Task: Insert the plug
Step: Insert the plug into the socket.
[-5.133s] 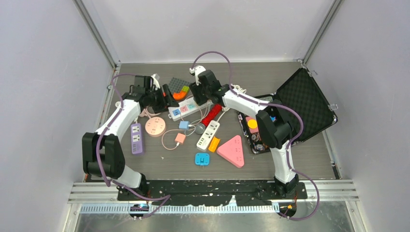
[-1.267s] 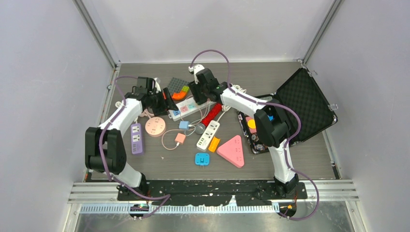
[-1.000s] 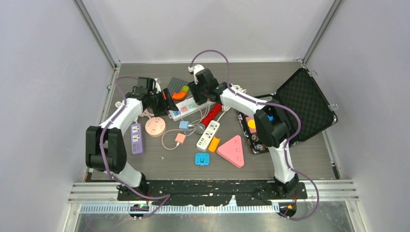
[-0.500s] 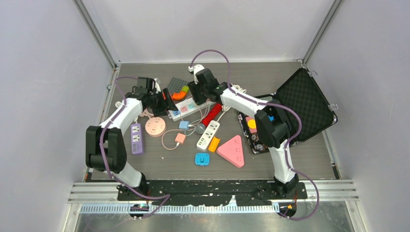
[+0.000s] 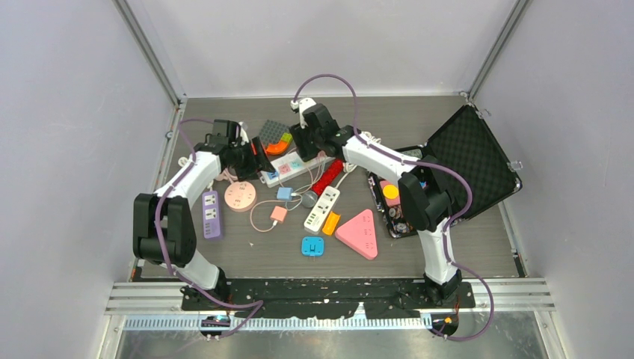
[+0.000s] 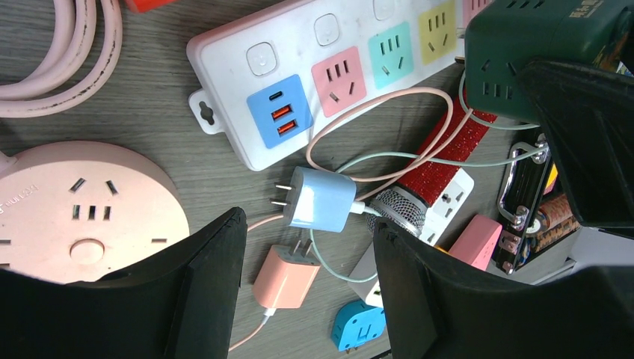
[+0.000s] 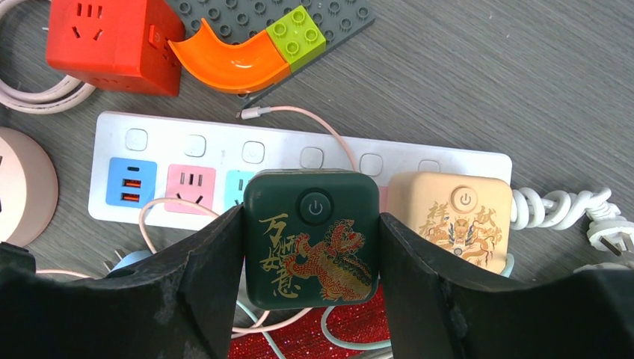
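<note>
**Two Arms, One Plug [image 7: 312,247]: Green Cube Held Over White Strip [image 7: 172,142]**

Both arms reach to the far middle of a cluttered table [image 7: 486,75]. The right gripper [image 7: 311,213] is clamped on the dark green, dragon-printed plug, one finger [image 7: 202,284] pressed flat to each side face. The cube sits directly over the middle sockets of the strip, just beside a beige cube [image 7: 448,213] of the same kind. The left gripper [image 6: 308,221] hangs with its jaws spread and nothing between them, above a blue charger [image 6: 321,198] and a pink charger [image 6: 284,277] lying loose on the table near a round pink socket [image 6: 82,209].

The plug looks like a rigid plastic block, compact and probably light. Its glossy sides could slip under a hard push. The two flat opposite faces, where the fingers sit now, seem the soundest hold, keeping the top button clear and the body square to the strip. Seating it will likely take a firm, straight press, and the light strip may skid or tip unless steadied.

The cube's prongs and the socket beneath it are hidden in every view, so whether it is seated, partly in or only hovering cannot be told. From overhead the right wrist covers the cube almost entirely. The strip's coiled cord runs out of the right wrist view.
</note>
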`<state>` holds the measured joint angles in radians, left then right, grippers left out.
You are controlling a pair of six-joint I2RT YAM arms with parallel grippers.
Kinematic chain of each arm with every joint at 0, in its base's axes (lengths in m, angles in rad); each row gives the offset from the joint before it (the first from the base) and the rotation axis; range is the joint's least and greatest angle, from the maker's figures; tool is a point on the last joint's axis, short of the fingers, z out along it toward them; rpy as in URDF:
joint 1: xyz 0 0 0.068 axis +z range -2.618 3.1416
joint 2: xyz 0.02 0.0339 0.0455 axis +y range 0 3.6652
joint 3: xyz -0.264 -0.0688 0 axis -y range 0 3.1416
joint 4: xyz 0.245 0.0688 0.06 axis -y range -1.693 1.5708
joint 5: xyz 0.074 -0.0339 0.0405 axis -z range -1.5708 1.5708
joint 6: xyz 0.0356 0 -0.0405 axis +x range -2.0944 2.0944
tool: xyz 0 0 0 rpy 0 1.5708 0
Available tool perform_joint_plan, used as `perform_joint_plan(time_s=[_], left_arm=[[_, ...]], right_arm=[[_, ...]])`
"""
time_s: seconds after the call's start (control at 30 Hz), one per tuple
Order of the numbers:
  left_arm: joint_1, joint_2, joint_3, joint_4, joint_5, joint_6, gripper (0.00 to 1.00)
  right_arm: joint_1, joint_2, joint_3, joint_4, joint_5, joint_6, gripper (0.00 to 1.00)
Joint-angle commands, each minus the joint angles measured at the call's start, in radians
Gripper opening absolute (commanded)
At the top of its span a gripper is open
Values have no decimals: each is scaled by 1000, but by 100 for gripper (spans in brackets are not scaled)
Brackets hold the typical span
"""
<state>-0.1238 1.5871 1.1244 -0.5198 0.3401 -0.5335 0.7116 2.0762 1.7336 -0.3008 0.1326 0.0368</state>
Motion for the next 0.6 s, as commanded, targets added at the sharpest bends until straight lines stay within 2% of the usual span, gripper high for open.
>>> perform_joint_plan(time_s=[0.0,0.47,0.57], left_arm=[[5,-1,-4,1,-2,20,62],[6,-1,-6,0,-6,23,62],[7,-2,-4,-2,-8,23,62]], right_arm=[[6,-13,51,9,-17,11,5],[6,31,41,47,-7,-6,5],[6,18,2,105,9,-17,5]])
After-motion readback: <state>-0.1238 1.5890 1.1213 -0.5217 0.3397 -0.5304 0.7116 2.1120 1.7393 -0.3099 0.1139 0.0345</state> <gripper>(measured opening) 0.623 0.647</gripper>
